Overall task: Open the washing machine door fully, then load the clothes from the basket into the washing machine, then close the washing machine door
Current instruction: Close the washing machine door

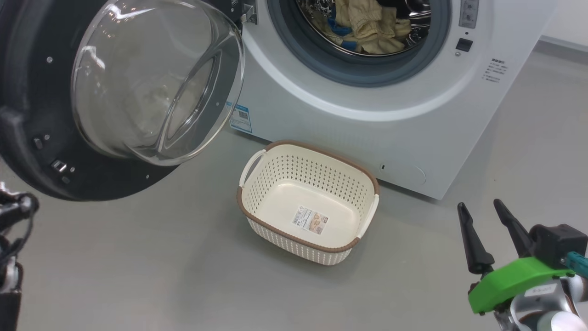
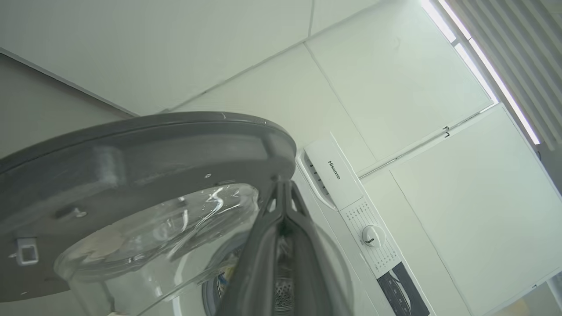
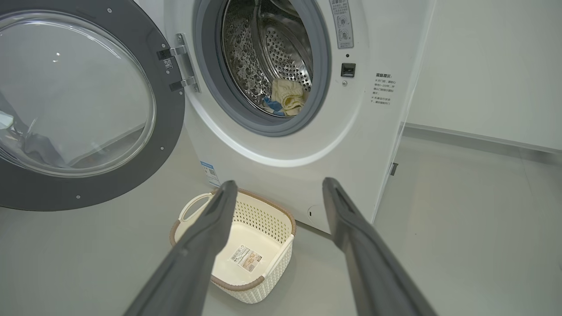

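The washing machine door (image 1: 151, 82) stands open at the left, its glass bowl facing me. Cream-yellow clothes (image 1: 367, 27) with blue patches lie in the drum of the white washing machine (image 1: 367, 133); the right wrist view shows the clothes (image 3: 287, 96) there too. On the floor in front, the basket (image 1: 312, 172) holds nothing but its label. My left gripper (image 2: 281, 186) is shut, its tips right at the edge of the door's dark rim (image 2: 131, 149), with nothing between the fingers. At the lower right, my right gripper (image 1: 480, 207) hangs open above the floor, right of the basket (image 3: 263, 215).
Grey floor (image 1: 138, 266) spreads around the basket and to the right of the machine (image 3: 474, 219). A blue sticker (image 1: 240, 117) marks the machine's lower left corner. The control dial (image 2: 372, 236) shows in the left wrist view. A white wall (image 3: 491, 66) stands behind.
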